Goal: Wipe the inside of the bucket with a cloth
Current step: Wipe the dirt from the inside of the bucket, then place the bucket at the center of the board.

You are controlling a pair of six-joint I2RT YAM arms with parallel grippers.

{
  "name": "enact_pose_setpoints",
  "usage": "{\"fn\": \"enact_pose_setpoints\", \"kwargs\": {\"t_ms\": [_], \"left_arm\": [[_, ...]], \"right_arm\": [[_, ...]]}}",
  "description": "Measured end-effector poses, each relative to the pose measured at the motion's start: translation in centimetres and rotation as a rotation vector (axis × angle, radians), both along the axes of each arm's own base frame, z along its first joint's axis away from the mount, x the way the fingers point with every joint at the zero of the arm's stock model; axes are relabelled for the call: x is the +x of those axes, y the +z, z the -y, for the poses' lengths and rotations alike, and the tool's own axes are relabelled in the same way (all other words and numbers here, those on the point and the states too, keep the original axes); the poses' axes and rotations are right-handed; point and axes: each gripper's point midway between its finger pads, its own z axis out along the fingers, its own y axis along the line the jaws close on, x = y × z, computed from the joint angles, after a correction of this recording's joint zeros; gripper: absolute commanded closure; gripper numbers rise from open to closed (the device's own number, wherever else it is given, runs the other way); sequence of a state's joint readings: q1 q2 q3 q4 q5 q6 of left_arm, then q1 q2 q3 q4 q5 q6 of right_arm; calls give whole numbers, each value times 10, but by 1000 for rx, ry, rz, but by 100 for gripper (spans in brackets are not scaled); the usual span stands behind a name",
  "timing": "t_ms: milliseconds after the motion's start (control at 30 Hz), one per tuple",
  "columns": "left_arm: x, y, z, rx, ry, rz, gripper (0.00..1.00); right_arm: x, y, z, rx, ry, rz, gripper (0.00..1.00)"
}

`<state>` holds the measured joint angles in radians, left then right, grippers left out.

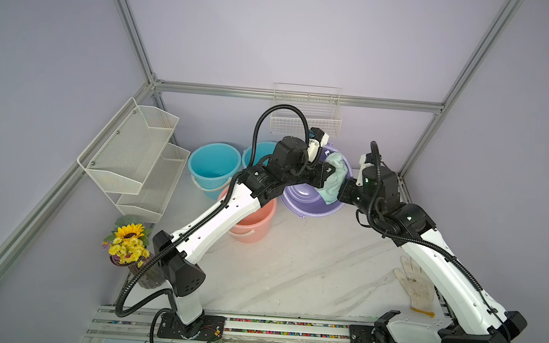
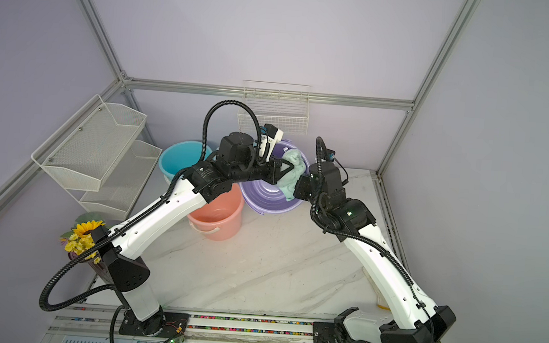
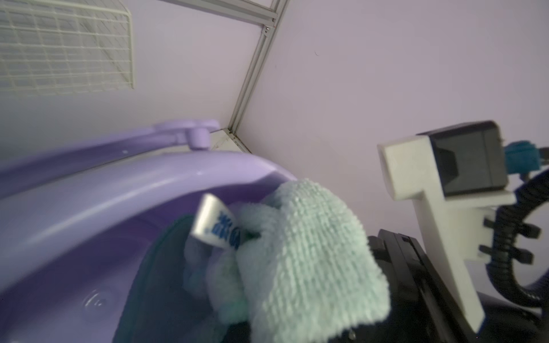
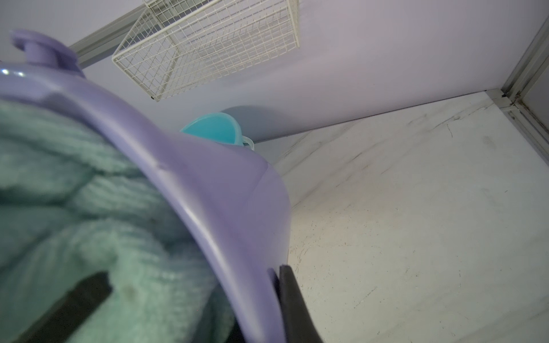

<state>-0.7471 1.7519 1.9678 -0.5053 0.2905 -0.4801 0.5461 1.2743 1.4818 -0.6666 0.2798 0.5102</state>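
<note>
Here we are, mid-wipe by my reckoning. The left end effector point(image 1: 330, 170) is pressed together on the cloth point(image 1: 334, 178), which bunches right around its tip and hangs down past it into the purple bucket point(image 1: 304, 201). The bucket is tipped up on edge, mouth toward the arms. Just beside that, the right end effector point(image 1: 341, 187) is clamped onto the bucket's near rim, apparently to steady it.

What's done? The cloth is picked up, the bucket is gripped and tilted, and the cloth is against the inner wall on the side nearest the right end effector. What's left, I'd judge, is the rest: the bottom and the wall well apart from both end effectors show bare purple in both top views.

The left wrist view shows what the top views can't. The terry cloth point(image 3: 312, 261) wraps right over the fingers, its white tag point(image 3: 215, 221) sticking out toward the bucket's rim point(image 3: 118, 190).

The right wrist view settles the other grip. One finger point(image 4: 292, 300) sits outside the bucket wall point(image 4: 208, 193) and the other lies inside on the cloth point(image 4: 74, 193). So it is pinching the rim, perhaps with a fold of cloth. Only the top views show the white glove point(image 1: 416, 289) lying on the table point(image 1: 309, 265), much nearer the arm bases than both end effectors.
</note>
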Motion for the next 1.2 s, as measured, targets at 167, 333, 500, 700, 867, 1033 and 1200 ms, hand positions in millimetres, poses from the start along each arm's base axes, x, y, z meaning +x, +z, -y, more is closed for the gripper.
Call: {"fn": "enact_pose_setpoints", "kwargs": {"t_ms": [167, 333, 500, 700, 867, 1033, 1200], "left_arm": [[-19, -17, 9, -17, -99, -122, 100], [-39, -48, 5, 35, -149, -251, 100], [-62, -73, -10, 120, -177, -339, 100], [-76, -82, -37, 271, -139, -305, 100], [-78, -88, -70, 436, -55, -265, 100], [-64, -79, -102, 576, 68, -166, 100], [-48, -59, -127, 663, 194, -50, 100]], "right_arm": [[0, 6, 3, -13, -6, 13, 100], [1, -1, 4, -44, -10, -7, 100], [0, -10, 2, -75, 8, -36, 100], [-4, -17, -12, -84, 68, -56, 100], [1, -19, -10, -96, 55, -65, 100], [2, -12, -17, -85, 83, -65, 100], [4, -13, -22, -74, 99, -74, 100]]}}
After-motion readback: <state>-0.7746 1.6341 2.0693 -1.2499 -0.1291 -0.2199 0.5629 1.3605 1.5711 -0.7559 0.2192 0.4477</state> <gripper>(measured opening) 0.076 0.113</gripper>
